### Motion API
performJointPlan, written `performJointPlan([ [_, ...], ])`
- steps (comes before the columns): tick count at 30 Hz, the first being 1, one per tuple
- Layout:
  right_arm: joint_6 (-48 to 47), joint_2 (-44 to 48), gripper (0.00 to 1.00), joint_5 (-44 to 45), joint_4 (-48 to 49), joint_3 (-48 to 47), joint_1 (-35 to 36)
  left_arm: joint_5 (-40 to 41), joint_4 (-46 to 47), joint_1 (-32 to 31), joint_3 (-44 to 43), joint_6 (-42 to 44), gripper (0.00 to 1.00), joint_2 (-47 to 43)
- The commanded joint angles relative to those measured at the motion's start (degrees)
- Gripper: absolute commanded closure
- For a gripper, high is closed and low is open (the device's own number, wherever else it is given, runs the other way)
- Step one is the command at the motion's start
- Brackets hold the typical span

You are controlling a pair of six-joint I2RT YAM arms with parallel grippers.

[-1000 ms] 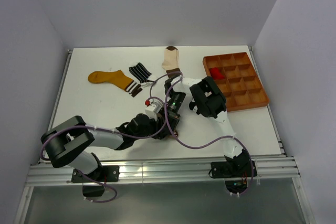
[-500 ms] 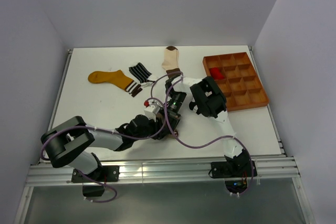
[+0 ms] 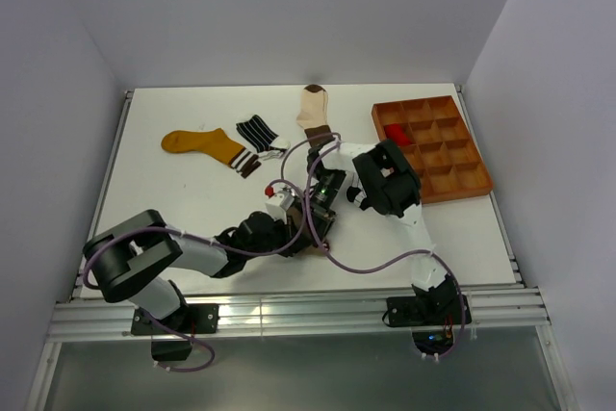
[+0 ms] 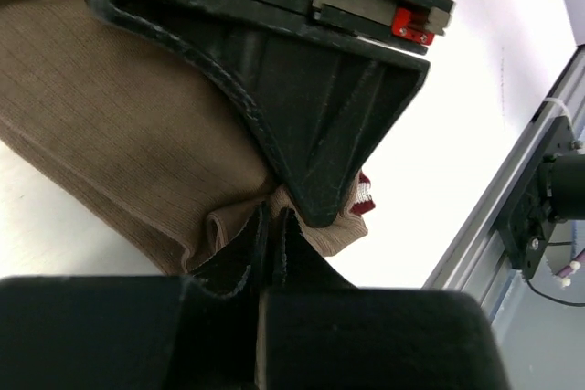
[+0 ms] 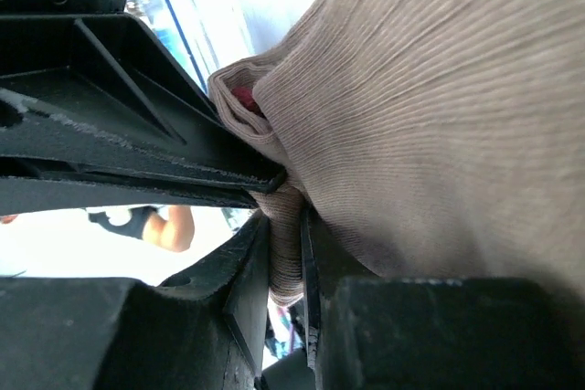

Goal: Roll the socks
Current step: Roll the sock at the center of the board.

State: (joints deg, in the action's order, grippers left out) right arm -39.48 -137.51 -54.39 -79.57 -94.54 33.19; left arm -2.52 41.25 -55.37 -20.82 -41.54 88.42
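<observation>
A taupe ribbed sock (image 4: 110, 116) lies near the table's front middle. Both grippers meet on it, and the top view hides most of it under them. My left gripper (image 4: 272, 216) (image 3: 306, 233) is shut, its tips pinching a pucker of fabric by the red-and-white cuff edge (image 4: 364, 200). My right gripper (image 5: 285, 216) (image 3: 323, 211) is shut on a fold of the same sock (image 5: 439, 89), with fabric plainly between its fingers. Farther back lie a mustard yellow sock (image 3: 197, 144), a black-white striped sock (image 3: 255, 130) and a cream-and-brown sock (image 3: 313, 108).
A brown compartmented tray (image 3: 462, 182) stands at the back right with a red sock (image 3: 397, 134) in one cell. The table's metal front rail (image 4: 539, 162) runs close in front of the grippers. Purple cables loop over both arms.
My left gripper has closed from open onto the sock's edge. Both arms have shifted slightly, the right wrist a little to the right.
</observation>
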Motion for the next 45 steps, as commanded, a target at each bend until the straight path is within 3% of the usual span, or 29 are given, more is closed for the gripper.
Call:
performJointPlan([
  [1,-0.33,4.52,0.76,6.23,9.78,2.60,-0.49,-2.31,-5.14,-0.61,2.45,-1.17,1.00,4.21],
  [8,-0.06,11.82,0.64,4.38,12.51,4.98,-1.72,-6.43,-2.59,0.00,1.83,-5.12,1.00,9.74],
  [19,3.27,23.06,0.63,3.76,19.80,11.83,-6.20,-12.06,-10.66,3.25,-1.33,-8.38,1.00,10.55],
  [26,6.96,35.96,0.62,10.43,34.01,20.52,-10.68,-17.95,-23.22,10.01,-5.10,-11.11,1.00,8.26],
  [31,4.52,49.25,0.53,16.15,46.86,33.62,-10.87,-25.58,-28.68,15.63,-6.78,-10.85,1.00,8.08],
  [38,-2.78,62.61,0.48,21.86,57.92,46.62,-5.08,-31.91,-34.40,19.68,-11.43,-8.83,1.00,13.08],
  [42,-7.00,73.23,0.44,28.72,65.93,58.29,6.85,-33.86,-39.57,21.36,-13.89,-7.77,1.00,16.43],
  [45,-8.59,74.06,0.43,32.15,68.41,60.79,12.41,-34.39,-41.08,22.50,-15.83,-7.33,1.00,18.01],
])
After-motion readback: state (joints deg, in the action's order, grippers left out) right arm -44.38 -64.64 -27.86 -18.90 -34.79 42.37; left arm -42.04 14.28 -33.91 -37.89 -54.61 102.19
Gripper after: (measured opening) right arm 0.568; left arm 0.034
